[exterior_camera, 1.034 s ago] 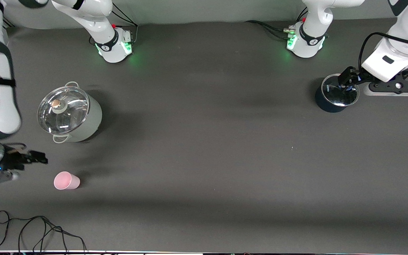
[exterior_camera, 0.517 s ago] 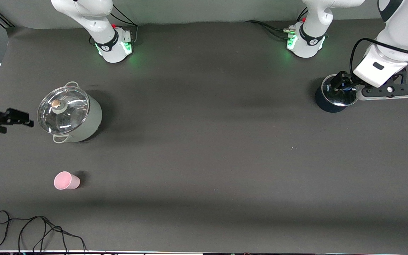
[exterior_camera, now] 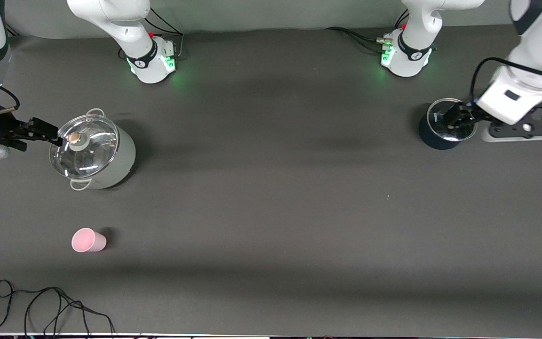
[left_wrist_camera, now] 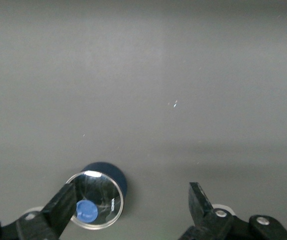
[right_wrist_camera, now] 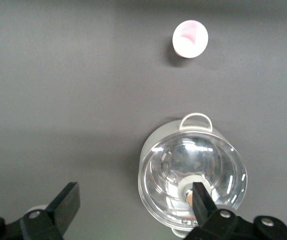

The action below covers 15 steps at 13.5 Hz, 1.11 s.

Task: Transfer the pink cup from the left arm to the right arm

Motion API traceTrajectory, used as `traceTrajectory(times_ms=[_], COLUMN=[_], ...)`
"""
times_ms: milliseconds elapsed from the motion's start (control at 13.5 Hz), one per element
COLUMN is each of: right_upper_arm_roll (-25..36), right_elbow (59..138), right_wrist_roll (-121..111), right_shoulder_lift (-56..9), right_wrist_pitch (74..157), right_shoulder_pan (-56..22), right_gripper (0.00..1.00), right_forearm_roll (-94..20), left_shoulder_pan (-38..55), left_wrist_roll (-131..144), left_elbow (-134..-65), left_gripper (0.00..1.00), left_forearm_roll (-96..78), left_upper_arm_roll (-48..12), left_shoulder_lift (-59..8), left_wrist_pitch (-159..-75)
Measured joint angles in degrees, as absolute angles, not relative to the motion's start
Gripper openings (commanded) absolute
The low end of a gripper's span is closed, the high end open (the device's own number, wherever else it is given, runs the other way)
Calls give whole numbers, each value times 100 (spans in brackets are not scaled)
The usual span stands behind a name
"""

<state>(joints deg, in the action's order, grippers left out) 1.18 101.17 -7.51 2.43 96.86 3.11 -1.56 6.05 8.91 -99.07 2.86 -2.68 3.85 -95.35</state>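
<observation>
The pink cup (exterior_camera: 88, 240) is being left untouched on the bench (exterior_camera: 271, 197); the open right tool (exterior_camera: 40, 132) has been swung from beside it to the grey pot (exterior_camera: 93, 153), while the open left tool (exterior_camera: 457, 117) is still being held over the dark pot (exterior_camera: 445, 127).

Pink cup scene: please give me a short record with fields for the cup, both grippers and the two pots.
pink cup: upright on table, toward right arm's end, nearer the front camera than the grey pot, untouched
grey pot: glass lid on
dark pot: glass lid on, toward left arm's end
left gripper: open, empty, over the dark pot
right gripper: open, empty, at the grey pot's lid edge
</observation>
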Motion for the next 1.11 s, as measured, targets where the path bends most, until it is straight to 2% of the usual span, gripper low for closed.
traceTrajectory(times_ms=[443,1108], right_upper_arm_roll=[156,261], right_elbow=[9331,9202], right_wrist_roll=[-484,-416], right_shoulder_lift=[-243,-299], right_wrist_pitch=[9791,9745], right_shoulder_pan=[325,238], right_gripper=[99,99], right_forearm_roll=[-156,-156], left_shoulder_pan=[249,242], left_wrist_roll=[204,-15], left_elbow=[-9564,-9407], left_gripper=[100,100], left_forearm_roll=[135,140], left_upper_arm_roll=[-249,-252], left_shoulder_lift=[179,55], left_wrist_pitch=[-9491,-9240])
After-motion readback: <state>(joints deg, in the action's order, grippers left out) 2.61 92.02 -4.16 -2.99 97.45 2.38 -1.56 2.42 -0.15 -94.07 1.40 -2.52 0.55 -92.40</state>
